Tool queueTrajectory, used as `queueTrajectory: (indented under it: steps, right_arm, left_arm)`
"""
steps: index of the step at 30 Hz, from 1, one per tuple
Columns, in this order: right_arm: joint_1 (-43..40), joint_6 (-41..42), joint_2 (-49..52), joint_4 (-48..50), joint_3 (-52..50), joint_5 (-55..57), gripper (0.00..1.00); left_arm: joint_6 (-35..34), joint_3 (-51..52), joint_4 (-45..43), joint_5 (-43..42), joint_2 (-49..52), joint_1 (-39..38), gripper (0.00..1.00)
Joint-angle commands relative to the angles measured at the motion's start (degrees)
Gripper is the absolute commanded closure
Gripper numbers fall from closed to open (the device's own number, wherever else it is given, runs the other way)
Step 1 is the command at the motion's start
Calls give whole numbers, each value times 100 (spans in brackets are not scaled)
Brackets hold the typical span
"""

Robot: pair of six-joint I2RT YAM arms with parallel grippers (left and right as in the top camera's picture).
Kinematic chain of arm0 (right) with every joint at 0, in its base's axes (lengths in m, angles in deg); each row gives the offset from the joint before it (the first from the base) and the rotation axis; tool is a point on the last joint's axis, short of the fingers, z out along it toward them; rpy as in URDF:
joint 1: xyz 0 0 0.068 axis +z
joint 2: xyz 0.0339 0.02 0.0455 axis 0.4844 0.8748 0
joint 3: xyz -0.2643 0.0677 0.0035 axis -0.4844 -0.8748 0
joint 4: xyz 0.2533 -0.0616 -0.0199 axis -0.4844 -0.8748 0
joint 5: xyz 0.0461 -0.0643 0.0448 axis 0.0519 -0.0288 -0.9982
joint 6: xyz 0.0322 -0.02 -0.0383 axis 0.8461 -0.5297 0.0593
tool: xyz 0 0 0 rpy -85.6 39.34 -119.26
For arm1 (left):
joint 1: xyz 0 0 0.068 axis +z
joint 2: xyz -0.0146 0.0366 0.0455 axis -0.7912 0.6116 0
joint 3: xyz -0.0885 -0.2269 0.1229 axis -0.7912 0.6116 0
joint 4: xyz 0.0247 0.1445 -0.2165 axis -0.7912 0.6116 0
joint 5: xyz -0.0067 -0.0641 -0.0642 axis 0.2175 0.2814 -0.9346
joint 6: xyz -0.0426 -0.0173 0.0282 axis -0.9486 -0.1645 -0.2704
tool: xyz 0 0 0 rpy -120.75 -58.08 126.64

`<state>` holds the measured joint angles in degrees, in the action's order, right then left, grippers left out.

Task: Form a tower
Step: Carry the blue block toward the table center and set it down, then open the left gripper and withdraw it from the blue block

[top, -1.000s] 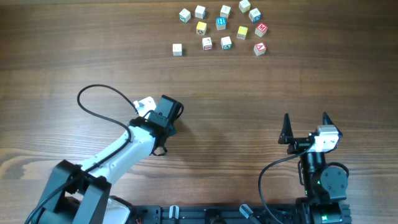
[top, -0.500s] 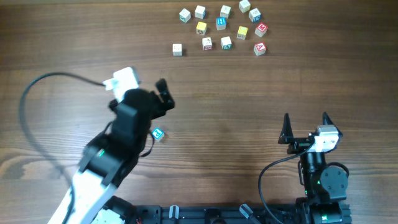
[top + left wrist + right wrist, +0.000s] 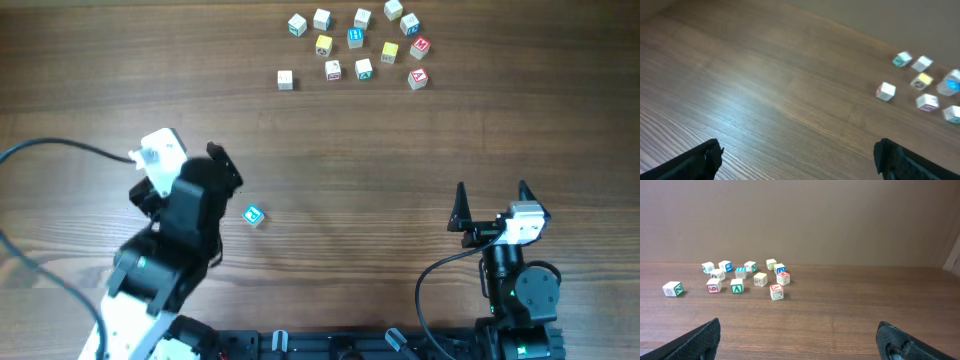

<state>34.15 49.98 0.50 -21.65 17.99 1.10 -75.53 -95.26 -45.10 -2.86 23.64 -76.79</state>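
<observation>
Pincers both stand released: left pincer (image 3: 799,150) near the blue-topped block (image 3: 254,215), right pincer (image 3: 491,192) well apart from it.

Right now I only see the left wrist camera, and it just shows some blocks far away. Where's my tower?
Observer: The tower's only block so far, blue on top, stands on the table right beside your left arm, outside your picture.
Operator: What's the other claw doing?
Observer: The right claw is open and empty, back near its base, far from every block.
Operator: How many loose blocks are there?
Observer: Thirteen loose blocks, all bunched at the far side.
</observation>
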Motion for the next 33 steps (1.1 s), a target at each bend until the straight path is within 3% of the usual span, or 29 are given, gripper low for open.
queueTrajectory:
  steps: [1,3,6,10,18,30,32,33]
  right_arm:
    - [7,-59,-24,17,17,55,0]
    - [7,-59,-24,17,17,55,0]
    - [7,-57,-24,17,17,55,0]
    - [7,-57,-24,15,17,55,0]
    - [7,-59,-24,17,17,55,0]
    - [7,-55,-24,114,17,52,0]
    - [7,678,-24,31,17,-553,0]
    - [7,1504,-24,-57,17,-1010,0]
  left_arm:
    - [538,-15,-542,-1974,796,894,0]
    - [675,-15,-678,-2868,1172,1447,0]
    - [944,-15,-673,-3475,1425,1982,0]
    - [1381,-15,-883,-3510,1427,2022,0]
    - [1377,-15,-1106,-3508,1591,2022,0]
    - [1375,-15,15,-3508,1613,2022,0]
    - [1375,-15,72,-3508,1613,2022,0]
    - [1375,-15,72,-3508,1613,2022,0]
